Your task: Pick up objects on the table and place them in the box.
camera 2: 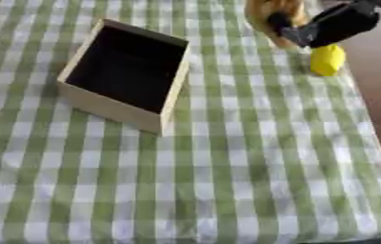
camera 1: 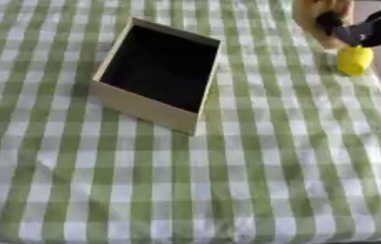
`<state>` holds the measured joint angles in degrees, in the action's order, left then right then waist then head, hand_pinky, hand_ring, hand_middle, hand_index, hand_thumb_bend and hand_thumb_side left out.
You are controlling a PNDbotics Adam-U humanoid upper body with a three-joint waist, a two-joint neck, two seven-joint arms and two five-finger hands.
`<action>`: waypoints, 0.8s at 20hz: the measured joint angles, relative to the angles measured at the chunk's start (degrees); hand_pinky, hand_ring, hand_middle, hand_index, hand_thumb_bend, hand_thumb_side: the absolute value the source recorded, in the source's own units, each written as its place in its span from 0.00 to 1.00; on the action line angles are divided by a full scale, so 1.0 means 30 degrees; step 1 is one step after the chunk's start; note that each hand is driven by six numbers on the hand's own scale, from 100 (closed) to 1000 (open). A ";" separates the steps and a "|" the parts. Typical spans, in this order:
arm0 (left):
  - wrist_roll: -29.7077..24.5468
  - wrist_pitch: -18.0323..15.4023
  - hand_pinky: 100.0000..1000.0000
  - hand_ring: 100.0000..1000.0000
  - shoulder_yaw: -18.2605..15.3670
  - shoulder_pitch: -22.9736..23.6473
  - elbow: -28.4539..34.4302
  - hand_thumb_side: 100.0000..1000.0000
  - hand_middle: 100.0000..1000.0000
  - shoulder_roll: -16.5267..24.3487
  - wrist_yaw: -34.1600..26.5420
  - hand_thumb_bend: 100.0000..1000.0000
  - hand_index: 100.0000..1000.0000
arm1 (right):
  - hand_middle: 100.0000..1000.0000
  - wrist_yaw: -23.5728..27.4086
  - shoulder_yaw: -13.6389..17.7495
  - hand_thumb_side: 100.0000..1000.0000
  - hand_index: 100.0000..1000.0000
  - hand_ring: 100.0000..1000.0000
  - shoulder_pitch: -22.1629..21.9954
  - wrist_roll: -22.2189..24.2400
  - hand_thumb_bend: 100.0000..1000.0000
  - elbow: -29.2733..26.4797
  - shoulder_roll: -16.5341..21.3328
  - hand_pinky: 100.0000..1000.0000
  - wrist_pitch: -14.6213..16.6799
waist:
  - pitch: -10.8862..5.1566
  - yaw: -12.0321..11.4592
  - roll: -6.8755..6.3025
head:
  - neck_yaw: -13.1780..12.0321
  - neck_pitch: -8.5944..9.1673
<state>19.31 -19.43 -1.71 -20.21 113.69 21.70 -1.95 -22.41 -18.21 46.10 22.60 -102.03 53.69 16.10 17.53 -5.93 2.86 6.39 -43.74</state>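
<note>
- Hand, the right one, comes in from the upper right corner on a black arm and sits at the far right of the surface.
- Its fingers are too blurred to read, but it is grasping the orange-brown object.
- Orange-brown object is held in the hand, above the surface.
- Yellow object rests on the surface just below the hand, on the nearer side, close to the surface's right edge; whether the hand touches its top is unclear.
- Box, tan outside and dark inside, stands open-topped well to the left of the hand, turned askew to the cloth's stripes.
- Green-and-white checked cloth covers the surface.
- Left hand shows in neither view.
</note>
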 measured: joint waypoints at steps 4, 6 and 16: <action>0.0225 -0.0337 0.61 0.73 0.0024 -0.0685 0.0000 0.49 0.71 0.0061 -0.0257 0.25 0.84 | 0.41 0.0617 -0.1013 0.05 0.55 0.58 0.2487 0.1370 0.00 0.0632 -0.2215 0.71 -0.0236 | -0.0028 -0.0375 0.0011 | 0.0499 -0.0025; 0.0395 -0.0508 0.61 0.73 0.0020 -0.0898 0.0000 0.49 0.71 0.0174 -0.0356 0.25 0.84 | 0.41 0.0710 -0.1479 0.05 0.55 0.58 0.3796 0.2160 0.00 0.1800 -0.3666 0.71 -0.0339 | -0.0028 -0.0503 0.0049 | 0.0598 -0.0025; 0.0699 -0.1059 0.62 0.73 0.0033 -0.2344 0.0000 0.47 0.72 0.0177 -0.0727 0.28 0.84 | 0.41 0.0660 -0.2202 0.02 0.55 0.57 0.5623 0.3256 0.00 0.6278 -0.7762 0.73 0.0228 | 0.0210 -0.1341 0.0165 | 0.1209 -0.0026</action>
<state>21.41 -22.61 -1.61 -27.24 113.69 22.23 -4.13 -20.44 -24.81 62.97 32.37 -83.20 30.40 16.78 18.16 -9.96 3.36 10.02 -43.82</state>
